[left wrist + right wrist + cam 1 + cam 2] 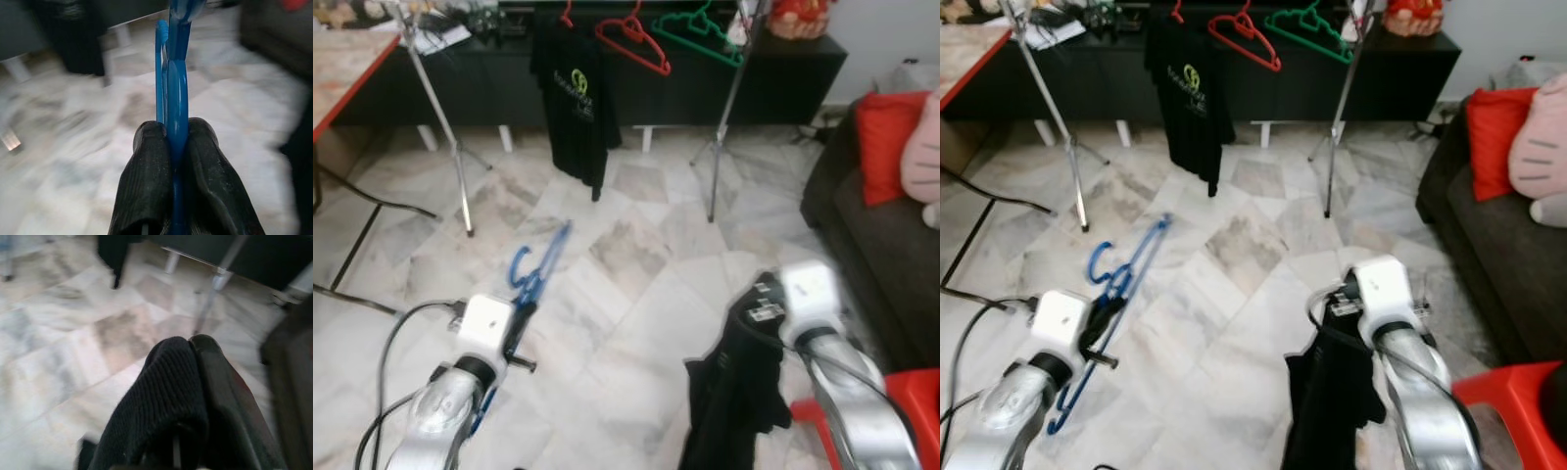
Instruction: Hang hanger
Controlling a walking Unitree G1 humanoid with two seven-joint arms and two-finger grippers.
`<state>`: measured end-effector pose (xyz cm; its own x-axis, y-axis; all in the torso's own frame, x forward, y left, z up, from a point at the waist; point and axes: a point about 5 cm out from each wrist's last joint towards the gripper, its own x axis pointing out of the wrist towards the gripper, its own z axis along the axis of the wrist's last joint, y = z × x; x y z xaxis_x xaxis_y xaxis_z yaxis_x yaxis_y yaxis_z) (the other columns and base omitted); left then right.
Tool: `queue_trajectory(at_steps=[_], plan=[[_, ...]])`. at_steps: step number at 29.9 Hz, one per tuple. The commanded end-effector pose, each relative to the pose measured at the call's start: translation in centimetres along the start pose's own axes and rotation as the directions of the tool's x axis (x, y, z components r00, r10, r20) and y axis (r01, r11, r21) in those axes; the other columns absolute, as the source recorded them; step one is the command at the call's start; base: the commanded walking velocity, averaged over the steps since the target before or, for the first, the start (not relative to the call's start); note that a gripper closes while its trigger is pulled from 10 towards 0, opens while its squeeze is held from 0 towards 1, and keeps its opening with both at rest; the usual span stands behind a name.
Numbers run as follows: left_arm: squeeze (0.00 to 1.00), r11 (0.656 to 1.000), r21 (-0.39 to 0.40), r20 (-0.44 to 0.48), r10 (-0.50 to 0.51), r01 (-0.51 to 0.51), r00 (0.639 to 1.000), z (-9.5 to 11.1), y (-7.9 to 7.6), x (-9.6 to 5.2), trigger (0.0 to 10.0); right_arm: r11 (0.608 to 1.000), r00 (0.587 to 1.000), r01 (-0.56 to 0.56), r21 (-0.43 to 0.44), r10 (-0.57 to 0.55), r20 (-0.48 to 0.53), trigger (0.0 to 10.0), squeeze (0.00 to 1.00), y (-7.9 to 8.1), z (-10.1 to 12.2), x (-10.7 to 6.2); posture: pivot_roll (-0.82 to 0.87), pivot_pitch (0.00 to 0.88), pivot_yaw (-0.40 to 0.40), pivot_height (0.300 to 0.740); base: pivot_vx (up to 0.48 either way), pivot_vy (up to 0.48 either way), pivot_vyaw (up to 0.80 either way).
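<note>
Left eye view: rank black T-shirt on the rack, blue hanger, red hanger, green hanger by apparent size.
1. Black T-shirt
2. Blue hanger, though nearness to the camera inflates it
3-4. Green hanger and red hanger look alike; not ranked.

Marble-tiled floor carries the clothes rack's legs and black cabinet.
</note>
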<state>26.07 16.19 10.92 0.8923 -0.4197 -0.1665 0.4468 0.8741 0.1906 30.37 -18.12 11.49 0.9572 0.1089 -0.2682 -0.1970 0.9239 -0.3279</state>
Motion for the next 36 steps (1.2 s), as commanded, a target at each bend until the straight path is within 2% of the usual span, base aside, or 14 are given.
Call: queue_trajectory(at_steps=[1,2,5,6,7,10,12,19,22,23,25,27,31,36], plan=[[0.0,0.994,-0.018,-0.044,-0.105,0.104,0.994,0.1,-1.1,0.3,10.0,0.998,0.997,-0.057,-0.036,0.055,-0.051,10.0,0.0,1.1,-0.2,0.7,-0.04,0.039,-0.021,0.74,0.0,0.0,0.0],[0.0,0.994,-0.018,-0.044,-0.105,0.104,0.994,0.1,-1.1,0.3,10.0,0.998,0.997,-0.057,-0.036,0.055,-0.051,10.0,0.0,1.1,-0.2,0.7,-0.04,0.039,-0.021,0.74,0.0,0.0,0.0],[0.0,0.954,-0.024,-0.073,-0.299,0.298,0.952,1.0,-3.2,1.0,10.0,0.982,0.986,-0.143,-0.127,0.13,-0.103,10.0,0.0,3.2,-0.1,2.4,-0.02,0.019,-0.022,0.74,0.0,0.0,0.0],[0.0,0.907,-0.019,-0.091,-0.42,0.42,0.903,1.5,-4.7,1.0,10.0,0.984,0.983,-0.151,-0.094,0.14,-0.116,10.0,0.0,4.1,0.1,3.4,0.0,0.017,-0.022,0.74,0.0,0.0,0.0],[0.0,0.907,-0.019,-0.091,-0.42,0.42,0.903,1.5,-4.7,1.0,10.0,0.984,0.983,-0.151,-0.094,0.14,-0.116,10.0,0.0,4.1,0.1,3.4,0.0,0.017,-0.022,0.74,0.0,0.0,0.0],[0.0,0.813,-0.014,-0.134,-0.578,0.582,0.805,1.9,-6.6,0.6,10.0,0.97,0.984,-0.134,-0.205,0.106,-0.143,10.0,0.0,4.8,0.2,5.0,0.0,0.013,-0.017,0.74,0.0,0.0,0.0],[0.0,0.791,-0.013,-0.159,-0.606,0.612,0.779,1.7,-7.0,0.4,10.0,0.968,0.984,-0.126,-0.216,0.094,-0.151,10.0,0.0,4.9,0.2,5.3,0.01,0.013,-0.016,0.74,0.0,0.0,0.0],[0.0,0.763,0.003,-0.236,-0.627,0.646,0.742,1.2,-7.3,0.7,10.0,0.973,0.987,-0.113,-0.201,0.086,-0.137,10.0,0.0,5.5,0.9,6.3,0.0,0.005,0.0,0.74,0.0,0.0,0.0],[0.0,0.764,0.075,-0.284,-0.599,0.641,0.748,1.4,-6.8,0.9,10.0,0.971,0.99,-0.083,-0.226,0.054,-0.13,10.0,0.0,4.8,1.1,6.8,0.01,0.0,0.001,0.74,0.0,0.0,0.0],[0.0,0.782,0.118,-0.317,-0.554,0.612,0.77,1.2,-6.0,1.1,10.0,0.973,0.992,-0.052,-0.224,0.025,-0.124,10.0,0.0,4.1,1.4,7.0,0.01,0.0,0.004,0.74,0.0,0.0,0.0],[0.0,0.778,0.126,-0.332,-0.552,0.615,0.765,1.1,-5.6,1.0,10.0,0.973,0.992,-0.035,-0.227,0.007,-0.124,10.0,0.0,3.5,1.4,7.0,0.01,0.0,0.003,0.74,0.0,0.0,0.0],[0.0,0.738,0.113,-0.364,-0.592,0.665,0.719,0.8,-5.5,0.4,10.0,0.97,0.99,0.005,-0.243,-0.04,-0.139,10.0,0.0,2.4,1.2,7.2,0.01,0.0,0.004,0.74,0.0,0.0,0.0],[0.0,0.705,0.09,-0.351,-0.638,0.703,0.685,1.1,-6.0,0.5,10.0,0.972,0.989,0.013,-0.234,-0.048,-0.142,10.0,0.0,2.7,1.2,7.3,0.01,0.0,0.007,0.74,0.0,0.0,0.0],[0.0,0.717,0.085,-0.302,-0.643,0.692,0.704,1.9,-6.5,1.5,10.0,0.978,0.992,-0.005,-0.208,-0.022,-0.127,10.0,0.0,4.0,1.8,7.6,0.0,0.0,0.013,0.74,0.0,0.0,0.0]])
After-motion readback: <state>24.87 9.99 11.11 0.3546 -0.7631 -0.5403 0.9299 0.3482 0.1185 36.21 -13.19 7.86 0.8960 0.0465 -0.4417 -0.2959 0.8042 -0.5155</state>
